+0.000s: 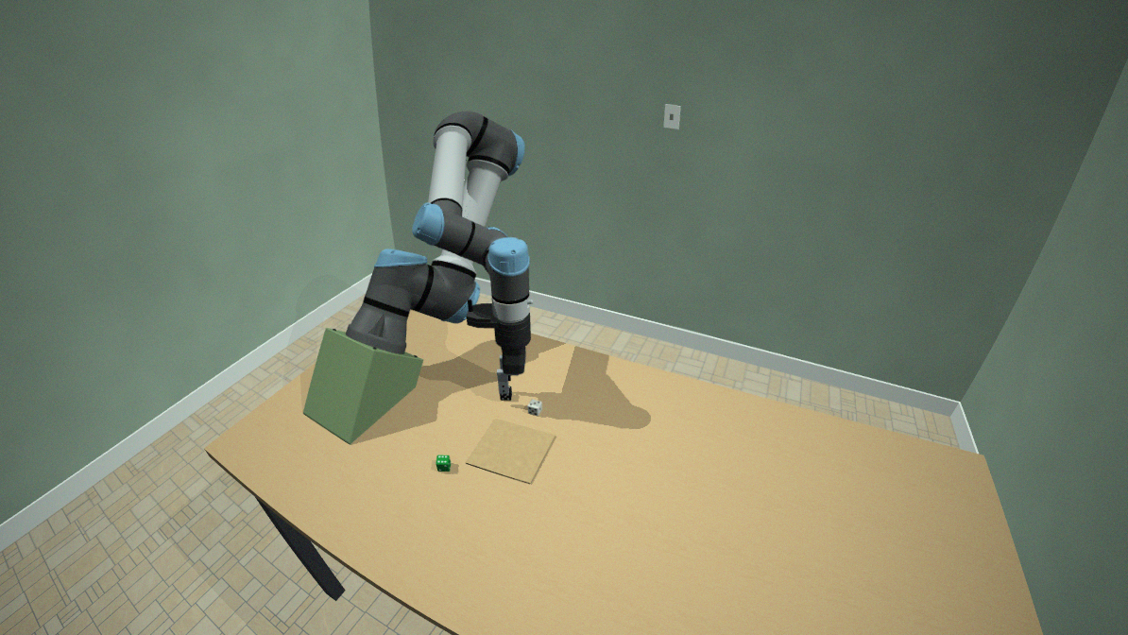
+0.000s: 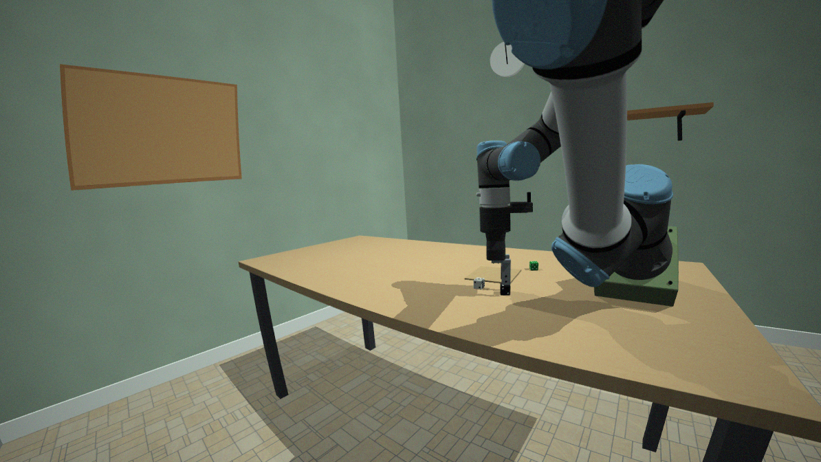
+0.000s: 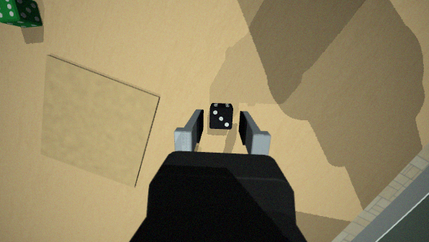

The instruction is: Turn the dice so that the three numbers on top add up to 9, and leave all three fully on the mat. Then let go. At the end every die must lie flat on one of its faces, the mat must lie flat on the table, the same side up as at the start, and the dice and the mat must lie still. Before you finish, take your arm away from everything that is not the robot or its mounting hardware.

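Note:
A black die (image 3: 220, 117) (image 1: 504, 395) (image 2: 505, 289) lies on the table with three pips up, off the mat. My gripper (image 3: 221, 120) (image 1: 504, 386) (image 2: 505, 282) is open and low around it, one finger on each side with a gap to each. A white die (image 1: 535, 406) (image 2: 478, 282) lies on the table just beside the black one, off the mat. A green die (image 1: 443, 463) (image 2: 533, 265) (image 3: 19, 12) lies on the table to the left of the mat in the top view. The square tan mat (image 1: 511, 450) (image 3: 93, 119) (image 2: 513, 274) lies flat and bears no dice.
The arm's green base block (image 1: 354, 386) (image 2: 640, 284) stands midway along the table's short edge near the dice. The table edge and floor (image 3: 396, 205) show at the lower right of the wrist view.

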`<action>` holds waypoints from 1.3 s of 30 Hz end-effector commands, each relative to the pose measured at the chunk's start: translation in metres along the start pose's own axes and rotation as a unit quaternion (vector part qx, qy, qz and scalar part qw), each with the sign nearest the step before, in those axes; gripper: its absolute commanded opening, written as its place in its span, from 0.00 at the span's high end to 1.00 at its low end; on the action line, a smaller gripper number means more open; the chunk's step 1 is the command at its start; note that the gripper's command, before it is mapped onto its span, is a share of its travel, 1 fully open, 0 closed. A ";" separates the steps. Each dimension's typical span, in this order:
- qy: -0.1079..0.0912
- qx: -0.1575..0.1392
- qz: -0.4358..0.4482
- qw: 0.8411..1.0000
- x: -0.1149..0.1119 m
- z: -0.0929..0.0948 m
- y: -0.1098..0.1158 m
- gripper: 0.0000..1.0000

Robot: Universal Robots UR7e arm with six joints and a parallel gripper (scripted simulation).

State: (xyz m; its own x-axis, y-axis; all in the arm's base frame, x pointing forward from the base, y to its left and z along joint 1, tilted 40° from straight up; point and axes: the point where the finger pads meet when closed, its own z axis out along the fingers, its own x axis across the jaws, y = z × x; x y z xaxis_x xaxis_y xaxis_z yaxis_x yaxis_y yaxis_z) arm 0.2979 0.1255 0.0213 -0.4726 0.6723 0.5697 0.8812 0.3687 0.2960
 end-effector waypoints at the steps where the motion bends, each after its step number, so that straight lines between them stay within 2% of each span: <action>1: 0.000 0.000 0.000 1.000 0.000 0.000 0.000 0.21; 20: 0.000 0.000 0.000 1.000 0.000 0.004 0.000 0.21; 33: 0.000 0.000 0.000 1.000 0.000 0.026 0.000 0.21; 39: 0.000 0.000 0.000 1.000 0.000 0.030 0.000 0.21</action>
State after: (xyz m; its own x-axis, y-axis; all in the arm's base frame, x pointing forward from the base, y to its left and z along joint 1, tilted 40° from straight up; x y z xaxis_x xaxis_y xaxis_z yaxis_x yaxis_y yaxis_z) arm 0.2968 0.1421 0.0020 -0.4726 0.6716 0.5706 0.8812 0.3688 0.2958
